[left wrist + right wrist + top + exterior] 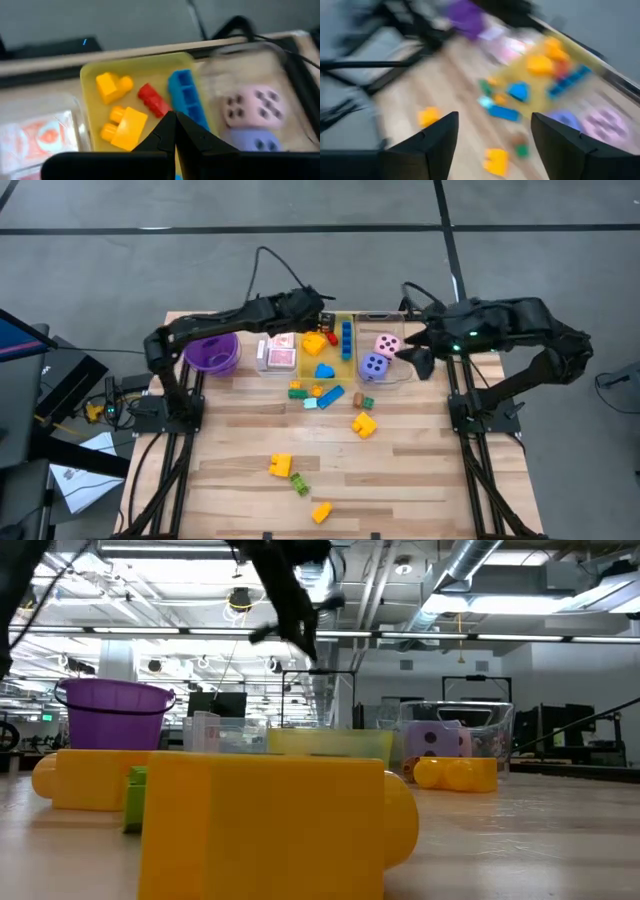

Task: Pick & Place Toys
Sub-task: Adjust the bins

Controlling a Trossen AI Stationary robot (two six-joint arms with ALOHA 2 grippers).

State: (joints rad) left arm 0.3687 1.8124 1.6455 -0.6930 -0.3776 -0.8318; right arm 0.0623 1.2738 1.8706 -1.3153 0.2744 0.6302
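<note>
Several yellow, red and blue blocks [150, 100] lie in the yellow bin [90, 100]. The pink die [252, 107] and the purple die [252, 141] sit in the clear bin [400, 370] beside it. The red-and-white cards [280, 352] lie in another clear bin. My left gripper [175, 125] is shut and empty, hovering over the yellow bin [352, 372]. My right gripper [492, 140] is open and empty, above the table by the dice bin's right side [418, 358]. More blocks [333, 395] lie loose on the table.
A purple bowl [212, 352] stands left of the card bin. Loose blocks lie mid-table [364, 423] and near the front edge [281, 466], [321, 512]. A large yellow block [270, 825] fills the low view's foreground.
</note>
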